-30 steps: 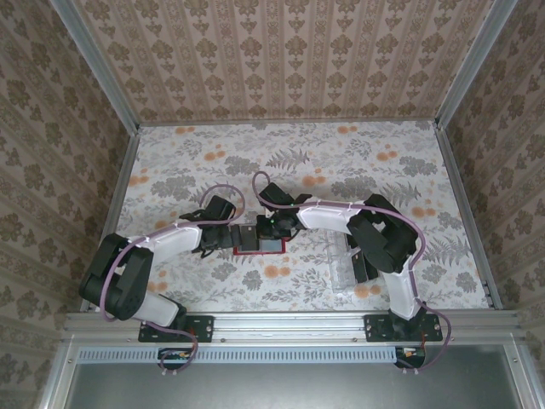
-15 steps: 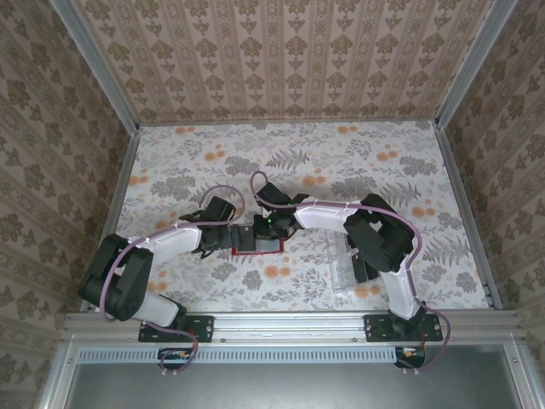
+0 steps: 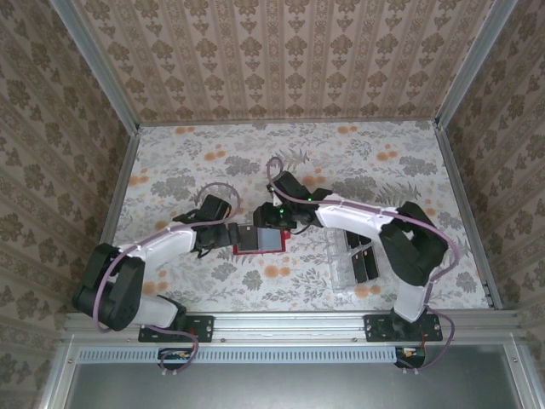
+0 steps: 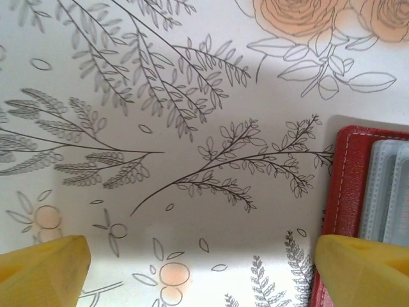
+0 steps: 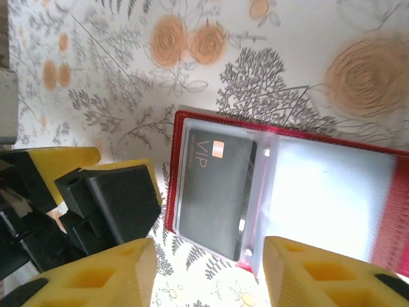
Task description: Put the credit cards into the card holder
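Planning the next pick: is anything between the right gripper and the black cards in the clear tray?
Nothing visible does. The right gripper hangs over the open red card holder; only patterned tabletop lies between it and the cards in the tray to its right.

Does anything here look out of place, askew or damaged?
Nothing stands out. The holder lies open and flat, one black card sits inside its clear sleeve, and other cards stand in the clear tray.
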Action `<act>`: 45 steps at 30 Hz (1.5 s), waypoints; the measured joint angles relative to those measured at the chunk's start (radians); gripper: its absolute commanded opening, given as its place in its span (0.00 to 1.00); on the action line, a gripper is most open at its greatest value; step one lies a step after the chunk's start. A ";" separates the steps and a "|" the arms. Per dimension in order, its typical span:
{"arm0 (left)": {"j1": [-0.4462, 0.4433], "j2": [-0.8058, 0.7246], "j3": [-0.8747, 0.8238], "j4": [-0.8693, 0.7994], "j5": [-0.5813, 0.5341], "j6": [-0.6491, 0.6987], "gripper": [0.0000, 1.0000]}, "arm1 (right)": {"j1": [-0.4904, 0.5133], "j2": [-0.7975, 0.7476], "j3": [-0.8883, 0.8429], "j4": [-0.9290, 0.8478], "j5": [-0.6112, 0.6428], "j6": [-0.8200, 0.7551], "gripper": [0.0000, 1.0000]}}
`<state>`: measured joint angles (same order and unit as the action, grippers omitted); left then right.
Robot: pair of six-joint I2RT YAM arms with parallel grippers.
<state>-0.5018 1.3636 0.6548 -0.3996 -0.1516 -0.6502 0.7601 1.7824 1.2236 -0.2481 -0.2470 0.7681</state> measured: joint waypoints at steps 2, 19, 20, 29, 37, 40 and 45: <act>0.007 -0.021 0.000 -0.008 0.005 0.000 1.00 | -0.003 -0.042 -0.019 -0.021 0.038 -0.010 0.57; 0.032 -0.094 -0.044 0.150 0.160 0.000 1.00 | -0.068 0.018 -0.087 -0.145 0.214 -0.086 0.34; 0.032 -0.093 -0.050 0.166 0.171 0.000 1.00 | -0.073 0.033 -0.087 -0.145 0.214 -0.092 0.24; 0.030 -0.048 -0.077 0.304 0.263 -0.015 1.00 | -0.082 0.051 -0.106 -0.105 0.195 -0.107 0.02; 0.008 0.019 -0.101 0.406 0.302 -0.050 1.00 | -0.082 0.051 -0.126 -0.066 0.164 -0.106 0.00; 0.003 0.028 -0.101 0.418 0.294 -0.061 1.00 | -0.082 0.051 -0.128 -0.062 0.158 -0.103 0.00; -0.010 0.041 -0.101 0.435 0.273 -0.070 1.00 | -0.082 0.051 -0.135 -0.046 0.148 -0.095 0.00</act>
<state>-0.5114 1.4048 0.5541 0.0349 0.1215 -0.7200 0.6777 1.8332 1.0889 -0.2939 -0.0986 0.6727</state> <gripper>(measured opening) 0.997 0.065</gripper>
